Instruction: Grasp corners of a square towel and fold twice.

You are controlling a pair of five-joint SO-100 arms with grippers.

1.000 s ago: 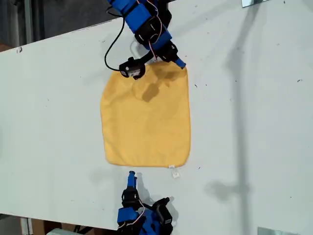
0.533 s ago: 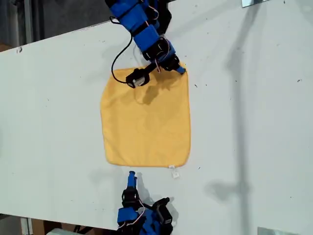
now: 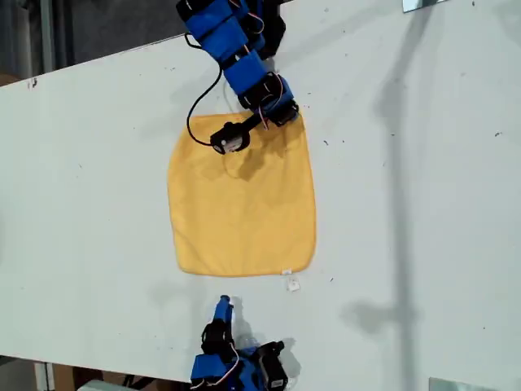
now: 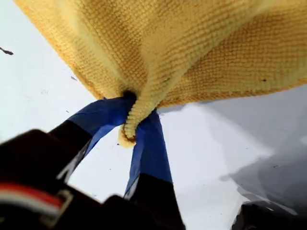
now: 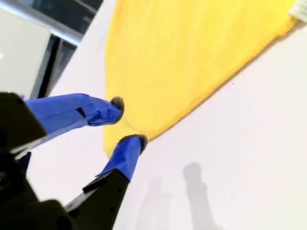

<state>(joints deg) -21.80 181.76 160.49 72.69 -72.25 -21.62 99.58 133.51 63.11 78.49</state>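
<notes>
The yellow-orange towel [image 3: 242, 204] lies flat on the white table [image 3: 407, 204], its small white tag [image 3: 286, 272] at the corner toward the exterior view's lower right. My first gripper [image 3: 289, 114] is shut on the towel's corner [image 4: 127, 136] at the exterior view's upper right, and the cloth [image 4: 192, 43] bunches between its blue fingers [image 4: 148, 143]. My second gripper [image 3: 221, 305] stands open just off the towel's near edge; in its wrist view the gripper [image 5: 128, 120] brackets a rounded corner [image 5: 112, 141] without touching it.
A small white scrap [image 3: 292, 286] lies on the table beside the tag. A black cable [image 3: 195, 106] loops from the first arm above the towel's far edge. The table's far edge [image 3: 81, 61] runs across the exterior view's upper left, with dark floor beyond.
My first gripper has moved toward the exterior view's lower left with the corner, lifting the towel's far edge. The near edge shifted slightly away. The second arm drew back toward the view's bottom.
</notes>
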